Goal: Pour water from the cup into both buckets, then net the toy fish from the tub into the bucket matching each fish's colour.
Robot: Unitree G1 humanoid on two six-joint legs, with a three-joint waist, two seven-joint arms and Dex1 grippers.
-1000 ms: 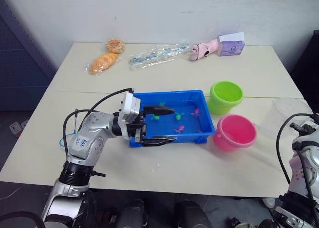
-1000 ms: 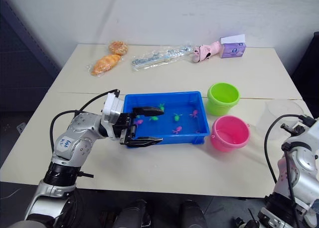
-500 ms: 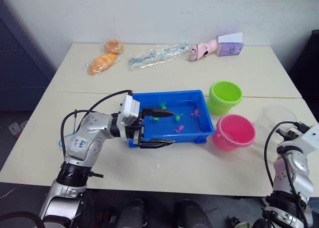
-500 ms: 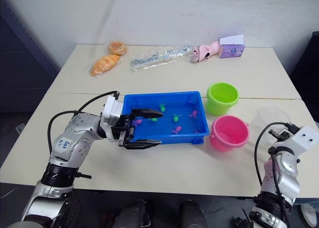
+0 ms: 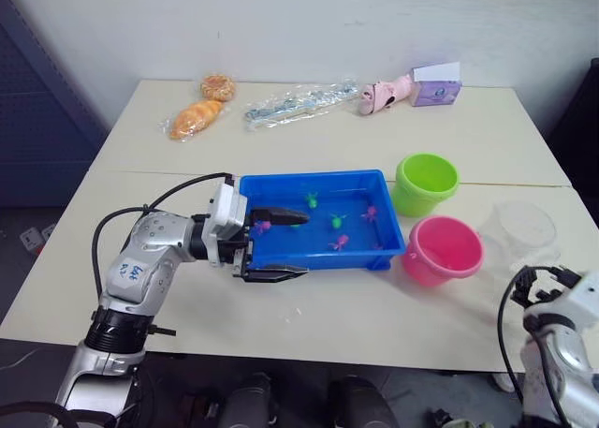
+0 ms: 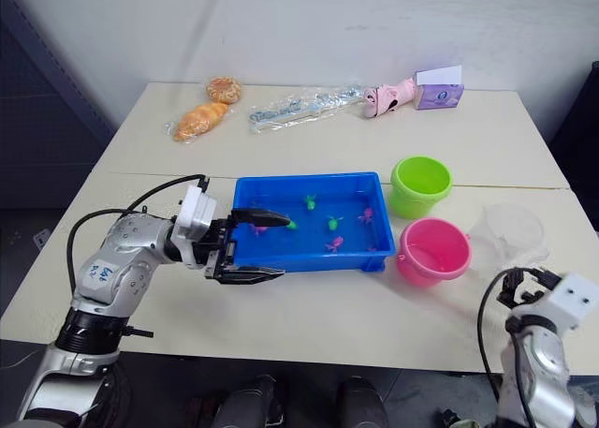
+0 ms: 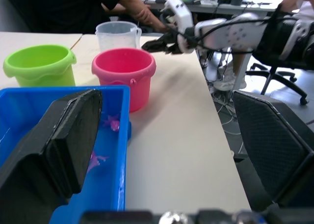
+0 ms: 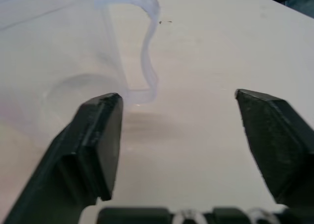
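Left gripper (image 5: 276, 243) jaws wide, over tub's (image 5: 318, 258) left end mid-frame; right gripper (image 8: 189, 145) jaws wide, empty, beside cup (image 5: 518, 232) at lower right, near pink bucket (image 5: 442, 248).

Silver arms, black cables, black fingers (image 5: 278, 215)

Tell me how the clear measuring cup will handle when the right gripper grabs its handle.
The cup looks like thin clear plastic, so probably light and a little flexible. Its smooth handle may be slippery between the fingers. Standing upright on a wide base, it seems unlikely to tip, though a nudge could slide it.
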